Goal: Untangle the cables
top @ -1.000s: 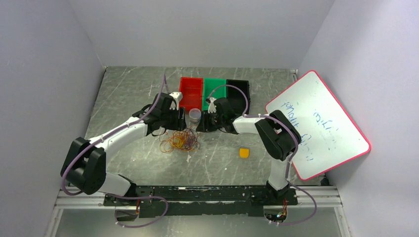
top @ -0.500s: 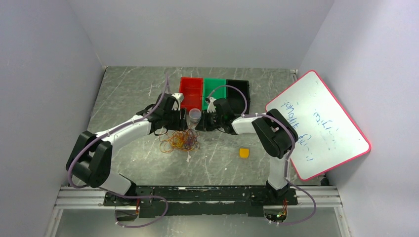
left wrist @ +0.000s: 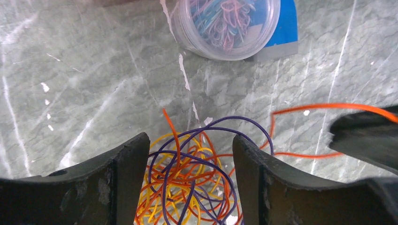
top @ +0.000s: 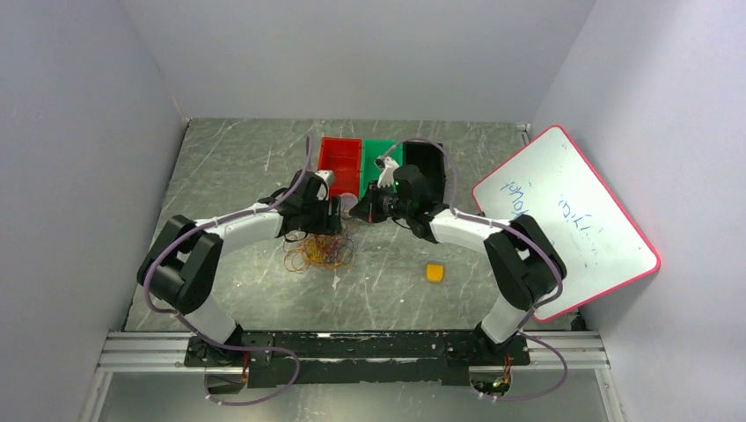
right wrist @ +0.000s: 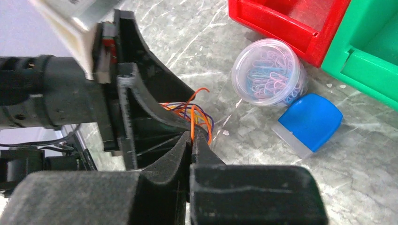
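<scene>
A tangle of hair-thin cables (left wrist: pixel 187 185) in yellow-orange, dark purple and red-orange is seen lying on the grey marbled table top (top: pixel 229 167), in front of the red plastic bin (top: pixel 340 163). The left gripper (left wrist: pixel 190 154) is held low over the heap with its jaws apart, and the upper part of the tangle is framed between its two dark fingers (left wrist: pixel 124 180) without being clamped. The right gripper (right wrist: pixel 191 140) is closed just beside it, and a single red-orange strand (right wrist: pixel 192 123) is pinched between its fingertips; that strand is drawn out sideways from the heap. A clear round tub of coloured paper clips (right wrist: pixel 270 72) and a small blue wedge-shaped piece (right wrist: pixel 309 122) are seen just beyond the cables, touching each other. A green plastic bin (right wrist: pixel 371 56) is set against the red one.
</scene>
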Controlling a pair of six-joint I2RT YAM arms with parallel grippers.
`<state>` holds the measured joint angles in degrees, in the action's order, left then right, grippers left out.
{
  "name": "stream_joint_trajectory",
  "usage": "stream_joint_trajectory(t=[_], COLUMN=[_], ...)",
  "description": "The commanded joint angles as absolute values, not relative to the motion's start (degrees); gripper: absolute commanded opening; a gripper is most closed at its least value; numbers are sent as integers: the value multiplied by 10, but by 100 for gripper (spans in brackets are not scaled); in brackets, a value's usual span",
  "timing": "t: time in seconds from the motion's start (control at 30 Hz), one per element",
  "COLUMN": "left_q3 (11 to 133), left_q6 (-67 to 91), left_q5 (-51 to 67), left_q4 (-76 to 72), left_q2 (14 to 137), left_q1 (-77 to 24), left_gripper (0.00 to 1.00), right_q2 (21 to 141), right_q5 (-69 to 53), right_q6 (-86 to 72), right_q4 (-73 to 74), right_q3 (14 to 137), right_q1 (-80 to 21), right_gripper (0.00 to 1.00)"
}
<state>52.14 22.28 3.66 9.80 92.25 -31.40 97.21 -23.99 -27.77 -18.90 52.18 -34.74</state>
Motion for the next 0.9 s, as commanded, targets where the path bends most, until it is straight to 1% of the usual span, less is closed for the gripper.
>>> stream_joint_trajectory(t=[0.0,0.3,0.6,0.7,0.87], left_q3=[522,485,426,419,414], left_q6=[220,237,271,275,280], left_q5=[28,-13,-49,-58,-70], left_q4=[58,61,64,68,75], left_q2=[943,960,939,941,940], left_q1=[-327,-354,-365,-365,-366], left_gripper=[69,60,57,55,54], right_q2=[935,846,735,694,646], right_q5=[-219,-166,-62,-22,60], right_q6=[-300,-297,-262,-249,-207], right_q4=[-178,-158,-101,-75,-7], right_q3=[507,499,507,515,551], right_q1=[-350,-349,-344,-340,-335], right_gripper=[0,0,0,0,0])
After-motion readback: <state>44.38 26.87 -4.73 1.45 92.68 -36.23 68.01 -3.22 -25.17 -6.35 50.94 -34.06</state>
